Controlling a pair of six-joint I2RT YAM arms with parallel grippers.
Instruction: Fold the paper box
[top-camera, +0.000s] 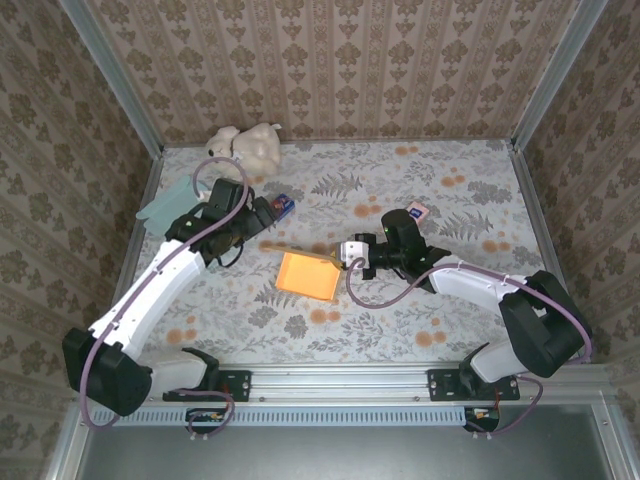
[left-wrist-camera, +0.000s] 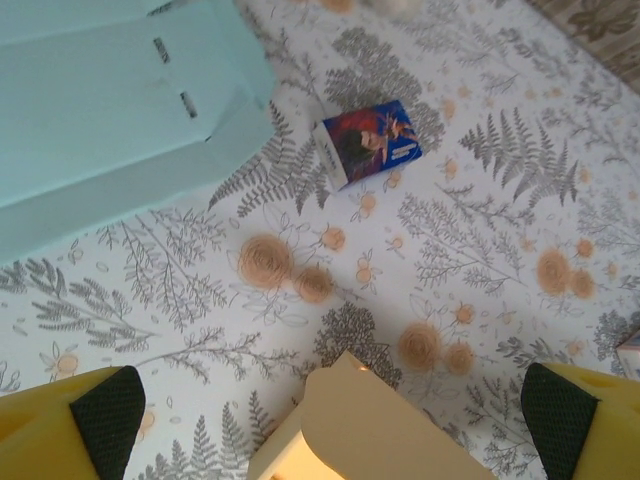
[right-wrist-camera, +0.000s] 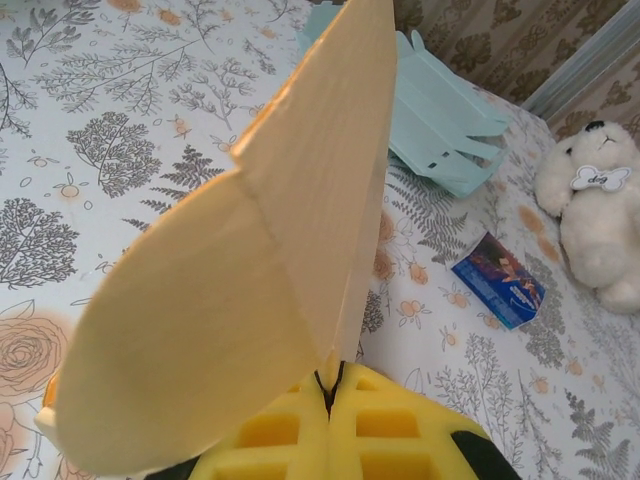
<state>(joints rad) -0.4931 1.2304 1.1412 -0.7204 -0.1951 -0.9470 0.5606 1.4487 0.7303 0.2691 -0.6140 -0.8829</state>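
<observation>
Floral print runs over the whole surface (top-camera: 470, 330), with patterned wallpaper closing it in on three sides. Near the middle sits the orange paper box (top-camera: 308, 276), partly raised rather than flat. One cream-coloured flap (right-wrist-camera: 250, 280) stands up from it. The right gripper (right-wrist-camera: 330, 385) has that flap pinched edge-on between its closed yellow fingers, at the box's right-hand side. The left gripper (left-wrist-camera: 333, 412) hangs just beyond the box's far-left corner, jaws spread wide and nothing in them. From its wrist view a rounded tab (left-wrist-camera: 370, 420) of the box pokes up between the two dark pads (left-wrist-camera: 108, 410), touching neither. Whether it belongs to the flap the other arm holds, I cannot tell.

I'd call this mid-fold: one flap is held up by the right arm, and the left is free to take on the next piece. The next move, to my eye, calls for the left gripper to come down against that tab and press or tuck it in. The right would need to hold firm so the box doesn't skate across the print (paper that light will likely slide at a nudge).

Off at the back left lie a flat pale-blue cardboard sheet (top-camera: 165, 203), a small blue carton (top-camera: 284, 205) and a white teddy bear (top-camera: 248, 148), all well apart from the work.
</observation>
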